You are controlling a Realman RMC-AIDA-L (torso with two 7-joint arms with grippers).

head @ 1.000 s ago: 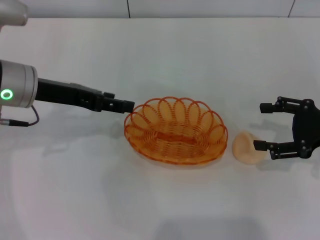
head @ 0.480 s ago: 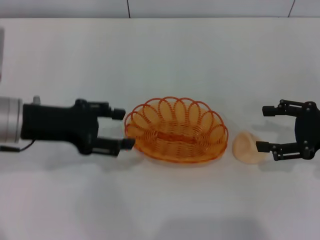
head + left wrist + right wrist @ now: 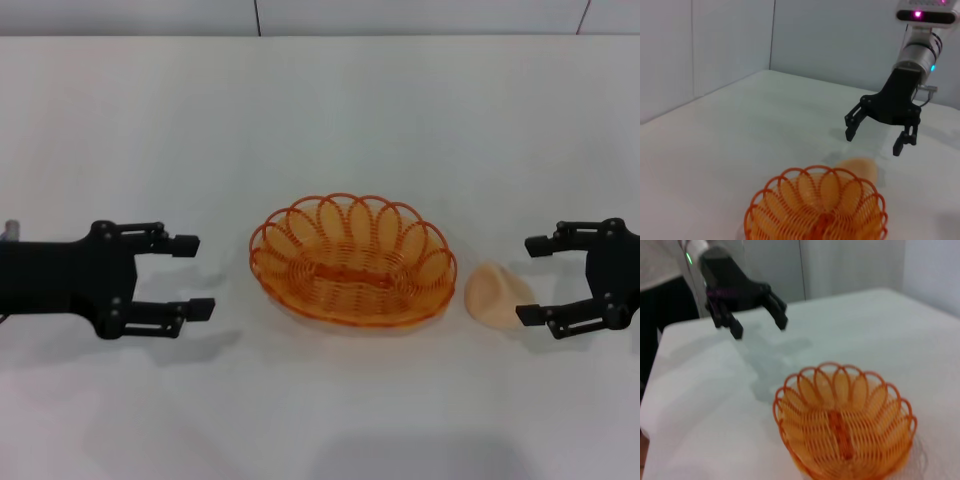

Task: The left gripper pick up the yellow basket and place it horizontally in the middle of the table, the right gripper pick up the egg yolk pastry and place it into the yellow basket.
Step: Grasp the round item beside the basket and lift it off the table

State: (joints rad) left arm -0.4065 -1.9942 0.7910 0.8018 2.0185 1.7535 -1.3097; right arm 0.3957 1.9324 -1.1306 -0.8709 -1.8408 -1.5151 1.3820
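While both arms reach in low from opposite sides, the left gripper (image 3: 192,275) sits at the left of the table (image 3: 330,120) with its black body lying flat and its two fingers pointing right toward the yellow basket (image 3: 352,260). Its fingers are spread wide, nothing between them, and there's a clear strip of bare table between the fingertips and the basket rim, so it's apart, not touching. The right wrist view shows the same claw (image 3: 757,322) from across the table, hanging just above the surface with its shadow under it.

Over on the right, the right gripper (image 3: 530,280) points left, fingers also spread apart, holding nothing. The egg yolk pastry (image 3: 497,294) sits just beside those fingertips, with the nearer finger's tip right at its edge; can't tell if it's actually touching. From the left wrist view that claw (image 3: 875,140) angles down from a silver wrist section, hovering over the pastry (image 3: 859,167).

Basket's pretty much centre of the table, resting upright on its base, long side running left to right. Oval orange-yellow wire, looped scalloped rim, spiral woven bottom, and empty inside. The pastry is a small pale peach dome, matte looking, sitting on the table just right of the basket, outside it.
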